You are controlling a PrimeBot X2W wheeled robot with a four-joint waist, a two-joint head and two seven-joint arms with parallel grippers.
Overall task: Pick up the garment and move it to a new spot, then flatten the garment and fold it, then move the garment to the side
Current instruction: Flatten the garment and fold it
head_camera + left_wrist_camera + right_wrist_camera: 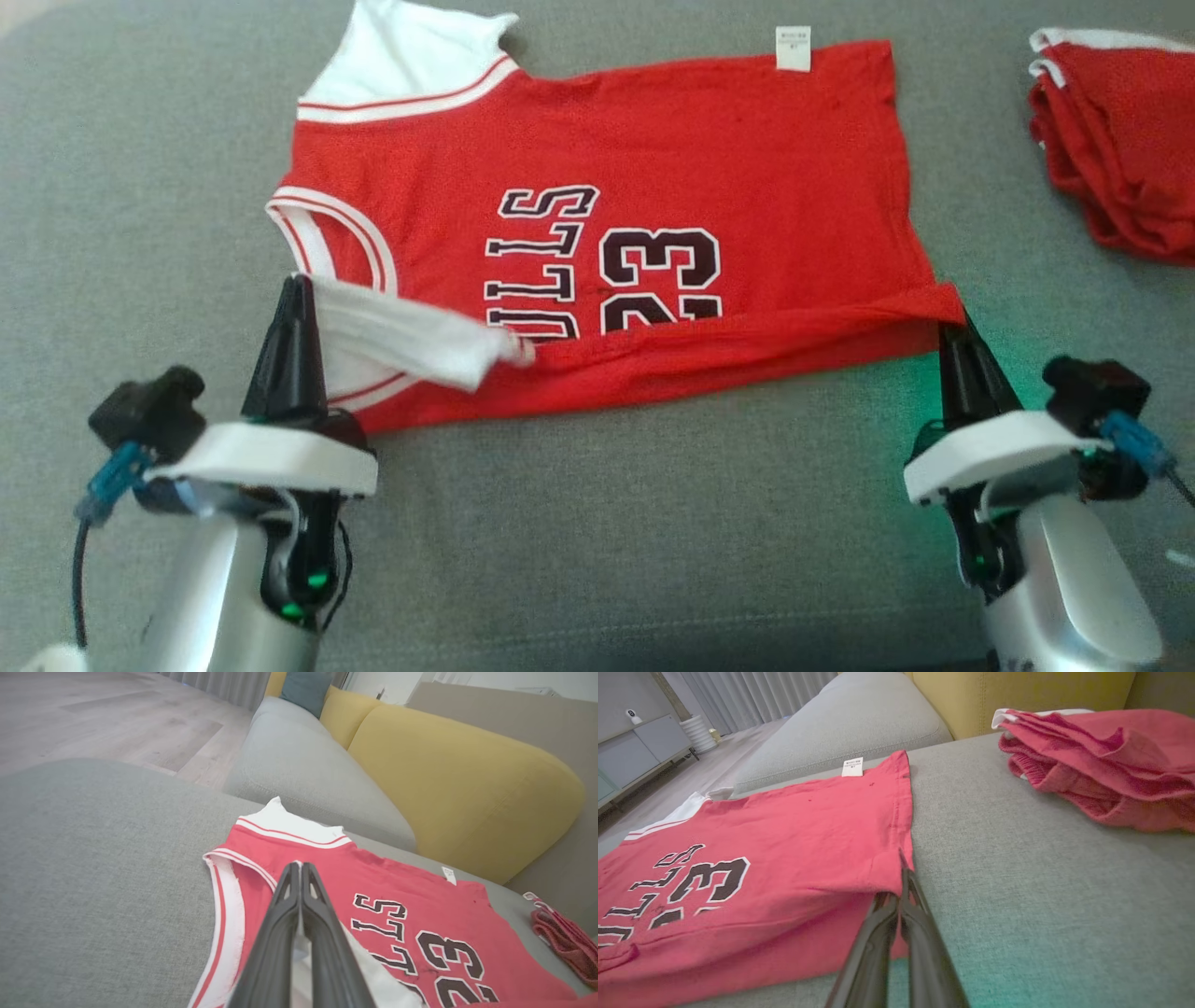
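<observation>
Head view: the jersey (653, 159) lies flat on the grey cushion (597, 523), its long axis running across the picture. The neck and white-trimmed shoulders point to the robot's left and the hem to its right. It is red with white shoulder panels, black letters outlined in white, and the number 23, all reading sideways. A white label (793, 49) pokes out at the far edge near the hem. The near edge is lifted and turned over onto the front, covering the lowest part of the print. The left gripper (297, 289) has its fingers closed on the white shoulder strap. The right gripper (954, 327) has its fingers closed on the near hem corner. A folded red pile (1120, 159) sits well apart at the far right.

Left wrist view: the left gripper (299, 865) shows its fingers pressed together, with white cloth caught between them lower down. The jersey (373, 872) stretches away to the right, with the label (449, 875) at its far edge and the red pile (565, 942) beyond the hem. A yellow sofa back (458, 779) and a teal pillow (303, 688) stand behind the cushion (93, 858).

Right wrist view: the right gripper (903, 877) pinches the raised corner of the jersey (808, 826), fingers tight together. The hem edge runs away toward the label (852, 766). The red pile (1101, 765) rests on the cushion (1041, 882), apart from the hem.
</observation>
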